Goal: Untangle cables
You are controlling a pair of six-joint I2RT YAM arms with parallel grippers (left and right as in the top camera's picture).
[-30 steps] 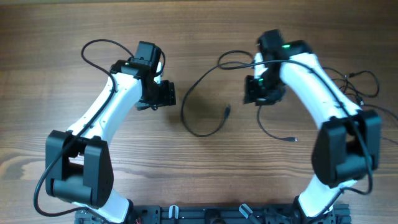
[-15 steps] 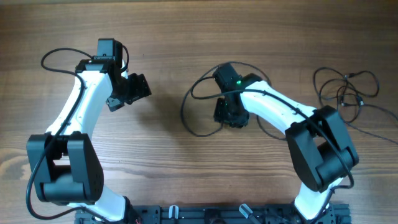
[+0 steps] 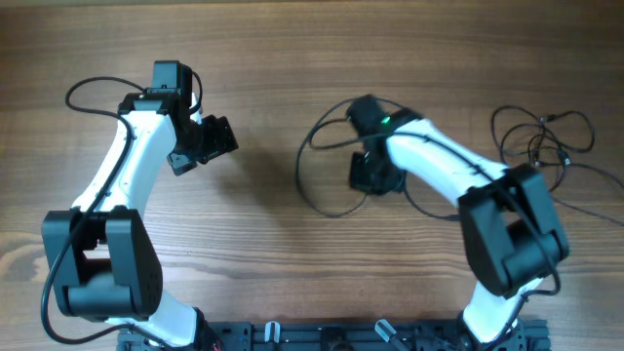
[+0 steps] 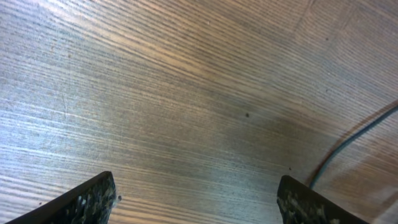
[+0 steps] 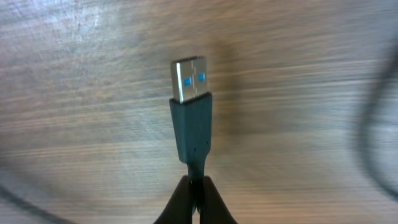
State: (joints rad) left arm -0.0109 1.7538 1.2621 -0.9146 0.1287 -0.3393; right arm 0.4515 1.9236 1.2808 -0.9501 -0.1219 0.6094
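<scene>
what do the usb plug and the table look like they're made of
The usb plug has a shiny silver tip that looks like metal; its matte black body looks like moulded plastic or rubber. The table shows fine parallel grain lines and a dull sheen, suggesting wood, or possibly a wood-look laminate.

The counter (image 3: 263,244) is pale brown wood, its grain running left to right across the frame; near the centre a thin black looped cable (image 3: 299,177) lies in an open curve on the boards; at the right edge a loose tangle of cables (image 3: 542,136) lies well apart from it.
</scene>
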